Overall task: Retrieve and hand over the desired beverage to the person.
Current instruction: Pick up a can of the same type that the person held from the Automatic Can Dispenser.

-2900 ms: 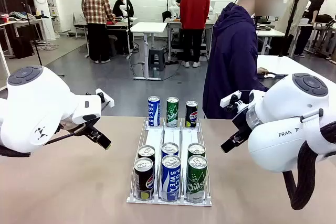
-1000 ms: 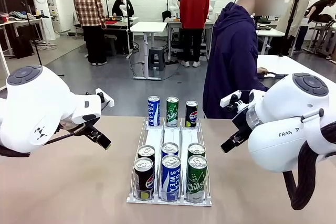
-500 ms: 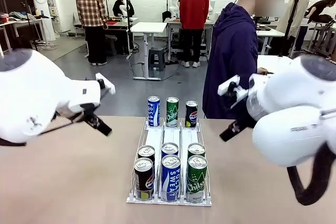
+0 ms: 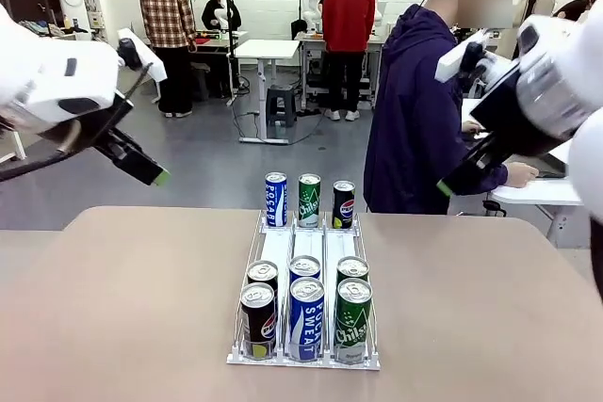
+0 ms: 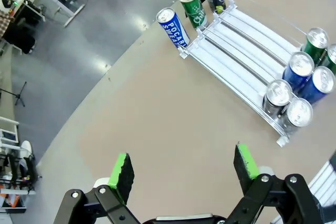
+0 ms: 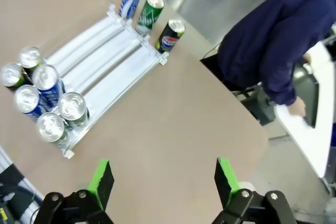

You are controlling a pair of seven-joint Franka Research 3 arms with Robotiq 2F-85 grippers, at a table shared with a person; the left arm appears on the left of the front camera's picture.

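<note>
Left fingers (image 5: 122,176) and right fingers (image 6: 224,179) are held open, empty, above the bench (image 4: 141,308); the person (image 4: 415,110) is seen at one o'clock

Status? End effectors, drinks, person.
Open, empty: left end effector, right end effector, both high over table. Six cans in rack, three just beyond its far end, none gripped. Person at far edge, turned toward side table.

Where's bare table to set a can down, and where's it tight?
Bare tabletop lies left and right of the rack. The rack's middle lanes are open. Crowded: six cans at its near end, three cans by its far end.
</note>
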